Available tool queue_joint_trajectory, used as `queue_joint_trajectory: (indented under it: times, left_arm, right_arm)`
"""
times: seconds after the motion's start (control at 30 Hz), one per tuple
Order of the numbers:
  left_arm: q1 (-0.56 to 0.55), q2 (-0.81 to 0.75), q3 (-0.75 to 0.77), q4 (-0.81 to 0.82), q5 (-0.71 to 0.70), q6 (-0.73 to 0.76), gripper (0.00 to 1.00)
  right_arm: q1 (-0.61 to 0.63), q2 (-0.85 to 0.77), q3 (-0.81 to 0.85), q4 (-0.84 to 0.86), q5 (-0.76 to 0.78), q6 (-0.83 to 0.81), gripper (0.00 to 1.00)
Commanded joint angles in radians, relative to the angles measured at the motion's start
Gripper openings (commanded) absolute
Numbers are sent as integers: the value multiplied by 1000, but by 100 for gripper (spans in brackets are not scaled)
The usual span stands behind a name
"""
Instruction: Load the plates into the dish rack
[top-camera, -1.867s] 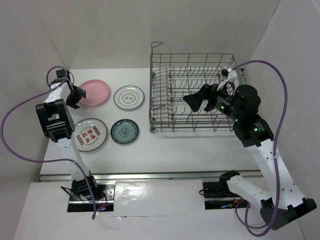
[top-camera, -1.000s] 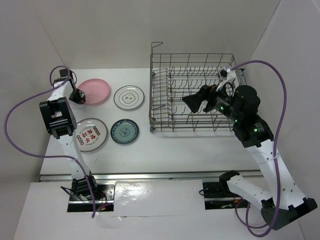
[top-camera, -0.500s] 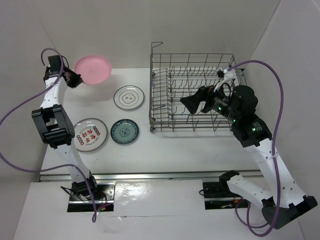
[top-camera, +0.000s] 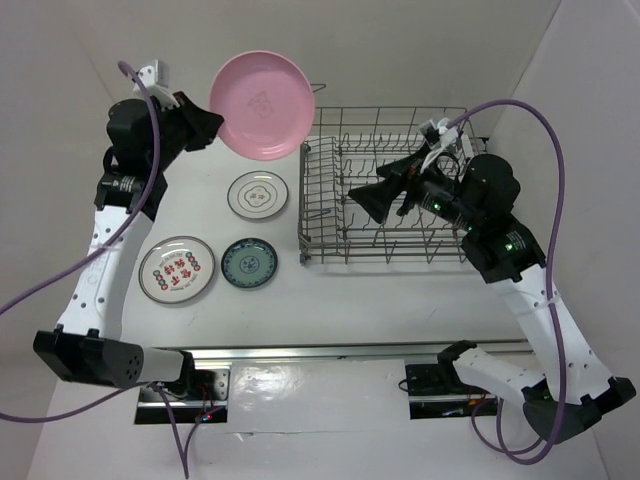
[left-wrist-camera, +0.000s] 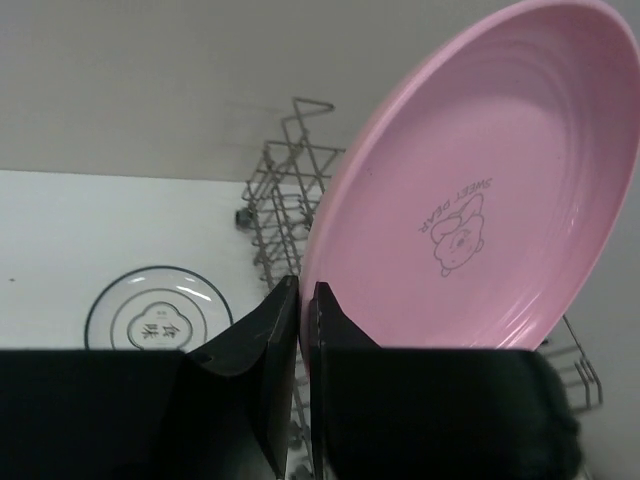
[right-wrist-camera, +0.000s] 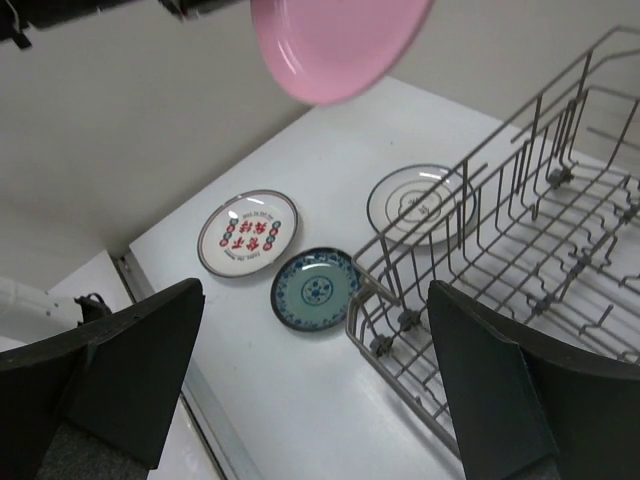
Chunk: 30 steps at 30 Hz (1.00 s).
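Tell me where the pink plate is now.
Top external view: the pink plate is held in the air by the left gripper, by the dish rack's far-left corner.

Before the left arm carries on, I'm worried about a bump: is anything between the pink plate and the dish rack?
No. The pink plate, pinched in the left fingers, hangs by the dish rack's raised handle at its far left corner. The right fingers hover open over the middle rows; the left rows look free.
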Motion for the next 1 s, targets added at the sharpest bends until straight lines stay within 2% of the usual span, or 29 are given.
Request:
queue_joint_trajectory:
  times: [0.0,0.17,0.33,0.5,0.77,0.97]
  left_arm:
    - [-37,-80,-58,38,51,36,0]
    - [-153,-164,-141,29,19,47,0]
    - [-270,-184,-118,-33,-37,81,0]
    - [-380,-184,-107,-42,-25,93,0]
    - [-416,-203,-118,-22,18,74,0]
    - [-425,-212,-116,-20,-28,74,0]
  right_arm:
    - [8,7,90,98,-32,-35,100]
    - [17,43,121,98,-13,-26,100]
    - [17,52,101,115,-13,-6,100]
    - [17,38,92,104,-34,-43,100]
    - [17,29,91,94,-88,-112,100]
    - [17,9,91,69,10,-132,98]
